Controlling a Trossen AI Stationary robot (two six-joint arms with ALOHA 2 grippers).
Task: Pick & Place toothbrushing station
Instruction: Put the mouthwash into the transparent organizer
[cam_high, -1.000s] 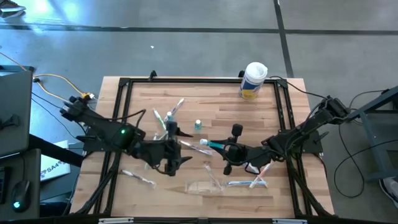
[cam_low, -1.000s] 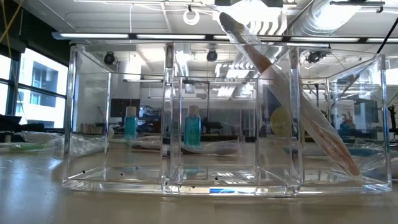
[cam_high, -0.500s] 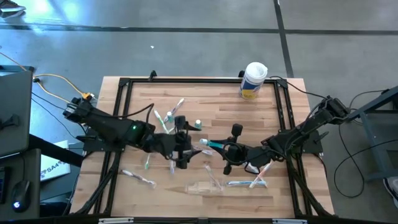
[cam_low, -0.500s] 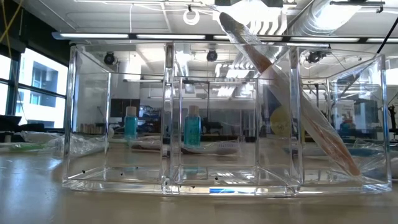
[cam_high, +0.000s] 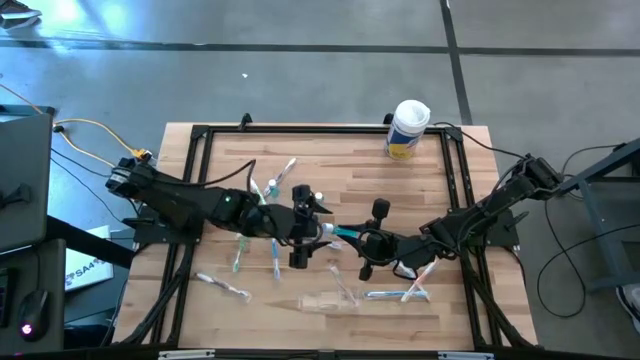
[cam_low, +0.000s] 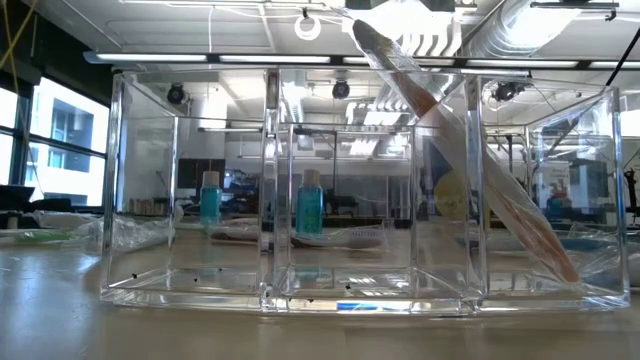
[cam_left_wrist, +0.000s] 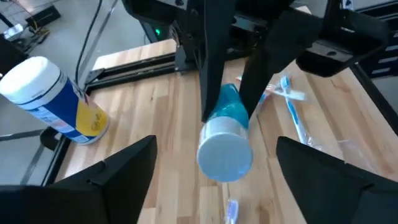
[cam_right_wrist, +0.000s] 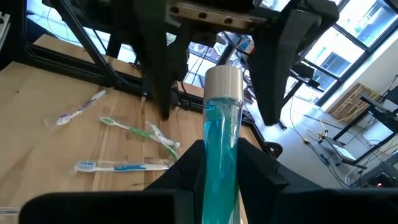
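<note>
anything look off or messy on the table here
Toothbrushes lie scattered at all angles across the wooden table, and one leans askew in the clear holder. The right gripper holds a teal tube horizontally.

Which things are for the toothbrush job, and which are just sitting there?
For the job: the teal tube held by the right gripper, with the open left gripper at its cap; the toothbrushes; the clear holder.
Just lying about: the white canister with a yellow label.
</note>
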